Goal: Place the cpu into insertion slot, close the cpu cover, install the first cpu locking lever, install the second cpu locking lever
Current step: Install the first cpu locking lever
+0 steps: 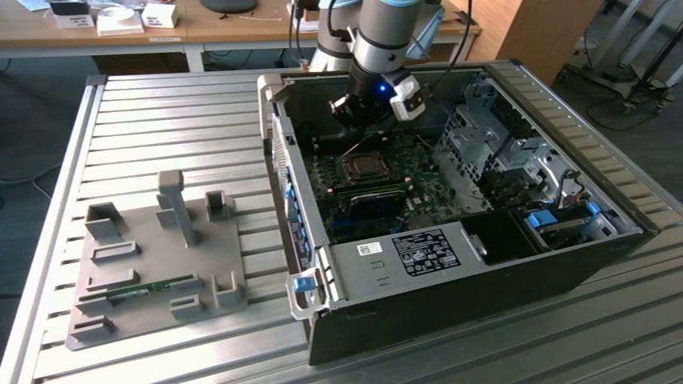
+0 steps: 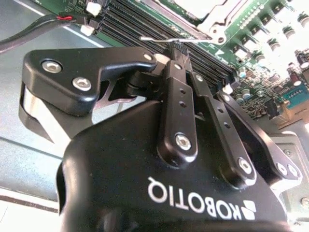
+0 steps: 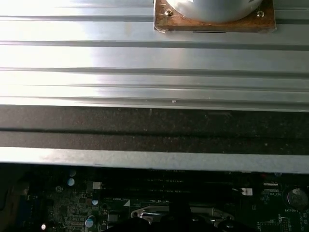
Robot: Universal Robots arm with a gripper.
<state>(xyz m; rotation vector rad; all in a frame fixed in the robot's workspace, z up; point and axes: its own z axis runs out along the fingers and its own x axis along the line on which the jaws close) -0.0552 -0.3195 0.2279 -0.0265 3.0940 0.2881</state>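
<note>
**Closed fingers at the lever wire, socket just beyond**

We are looking at the black two-finger gripper [image 1: 366, 118] of the grey arm. It is hanging inside the open black computer case [image 1: 459, 304], in the upper middle of the exterior view. The square dark insertion slot with its metal rim [image 1: 345, 166] is sitting on the green motherboard [image 1: 373, 204], just below the gripper in that frame and near the centre.

In the second wrist view the gripper [image 2: 177, 48] is showing its fingers brought together, with no gap that we can see between the tips. A thin silver wire locking lever [image 2: 157, 38] is lying right at those tips. Its long axis is running across the fingers, alongside the long black memory slots [image 2: 130, 21]. We cannot tell if the wire is pinched or only touching.

Just beyond the wire, the thin silvery metal cpu cover [image 2: 219, 21] is appearing to lie flat, and the pale top of the small square cpu [image 2: 195, 5] is showing through its window. We are judging that the work is turning on the lever, directly ahead of the fingertips.
</note>
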